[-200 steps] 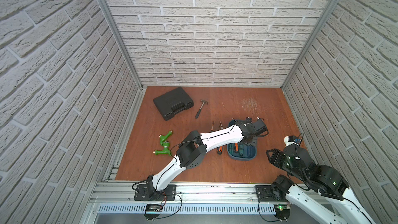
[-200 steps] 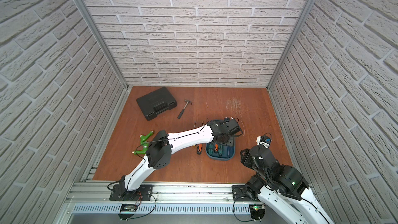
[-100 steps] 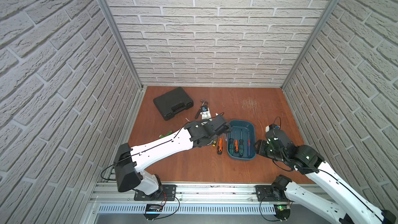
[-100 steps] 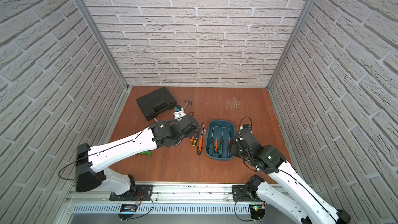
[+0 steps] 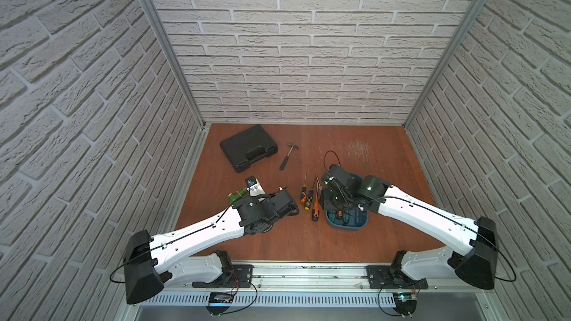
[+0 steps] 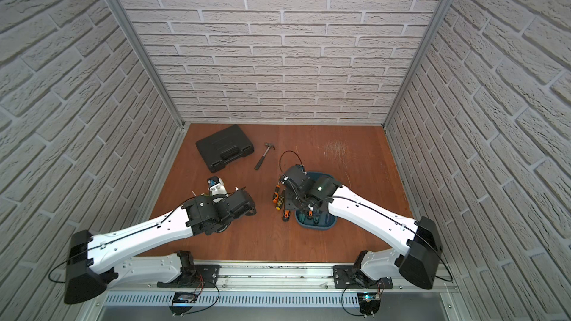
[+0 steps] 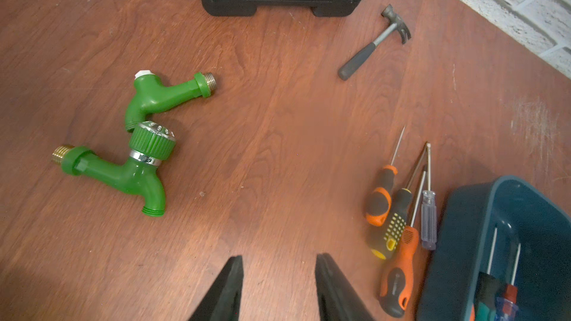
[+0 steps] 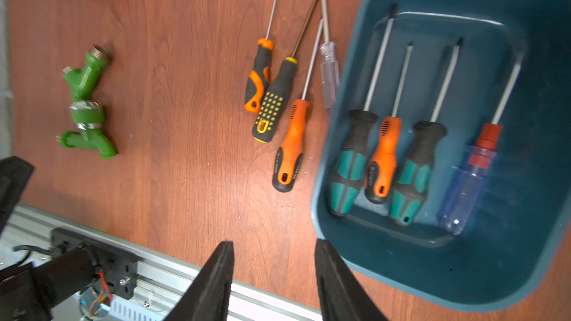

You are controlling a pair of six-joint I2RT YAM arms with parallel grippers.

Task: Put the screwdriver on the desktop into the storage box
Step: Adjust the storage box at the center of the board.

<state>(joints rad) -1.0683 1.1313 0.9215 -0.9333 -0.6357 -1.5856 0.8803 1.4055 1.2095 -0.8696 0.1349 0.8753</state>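
Brick-patterned walls enclose the desktop (image 5: pixel 309 242). Overhead, the left gripper (image 7: pixel 278 256) and right gripper (image 8: pixel 274 242) hang spread, empty. Ahead of the right one sits the storage box (image 8: pixel 463 276). Just outside it lies an orange-handled screwdriver (image 8: pixel 290 146), probably light and rigid. Pinch its seemingly rubbery handle, not the slick shaft.

Shells: smooth white covers are fitted on the long links of the left arm (image 5: pixel 204 242) and right arm (image 5: pixel 426 214).
Elbows: large black rounded housings (image 5: pixel 140 268) are seen.
Wrists: blocky black motor units (image 5: pixel 262 208) are stacked.
Cables: a thin black cable (image 5: pixel 188 235) is clipped along each white cover; a black loop (image 5: pixel 332 157) is seen at the right wrist.
Light: a green lamp (image 5: pixel 370 187) is lit on a right wrist joint.
Bases: black plates (image 5: pixel 244 273) are used; red and black wires (image 5: pixel 236 284) are attached.
Fingers: black tapered fingers (image 7: pixel 228 291) are carried by the left gripper (image 7: pixel 278 257) and right gripper (image 8: pixel 274 243).
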